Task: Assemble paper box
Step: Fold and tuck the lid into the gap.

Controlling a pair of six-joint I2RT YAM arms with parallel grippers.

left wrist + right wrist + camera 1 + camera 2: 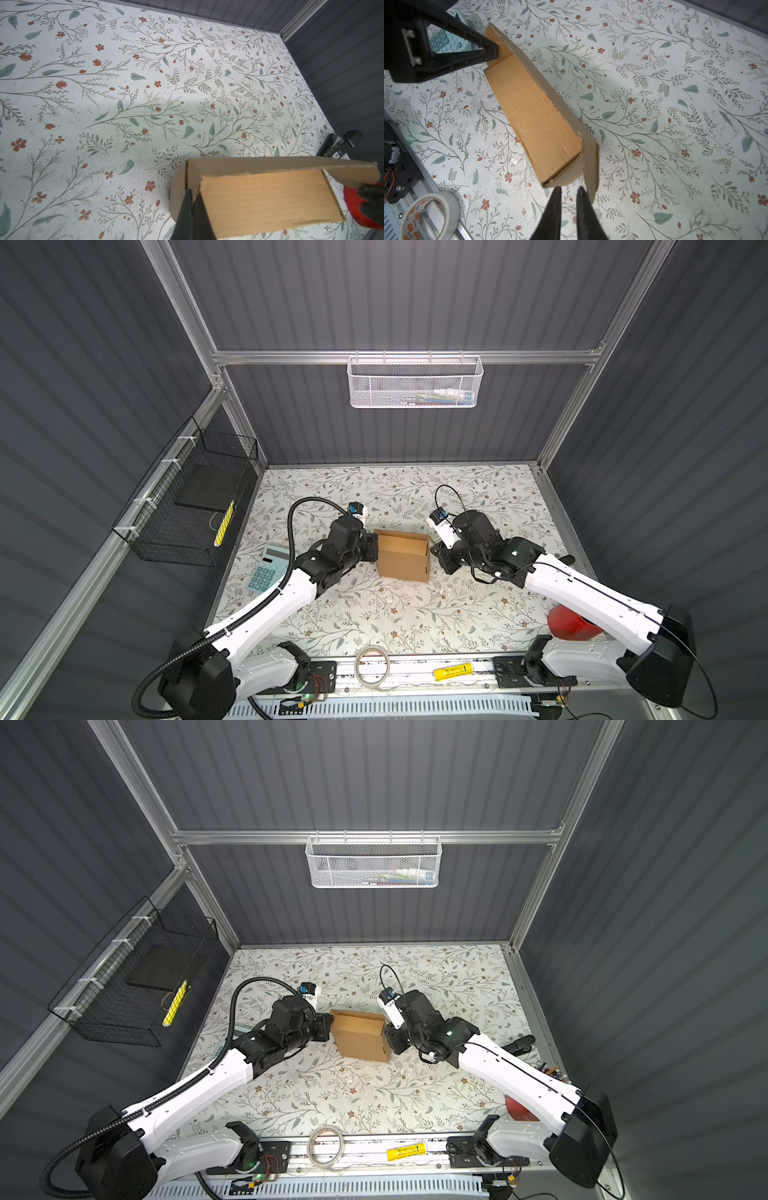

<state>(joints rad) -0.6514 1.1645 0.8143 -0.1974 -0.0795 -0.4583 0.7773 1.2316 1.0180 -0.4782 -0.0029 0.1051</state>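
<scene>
Your right gripper (568, 205) stands narrowly open and empty beside the loose end flap of the box (537, 116), mid-bench (675, 104). Your left gripper (491, 52) pinches the opposite end. Next, probably: tuck that flap in squarely.

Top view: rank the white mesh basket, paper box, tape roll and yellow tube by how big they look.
Largest to smallest:
white mesh basket
paper box
tape roll
yellow tube

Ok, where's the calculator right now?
In a top view, the calculator lies on the table's left side, partly hidden by the left arm, left of the paper box.
</scene>
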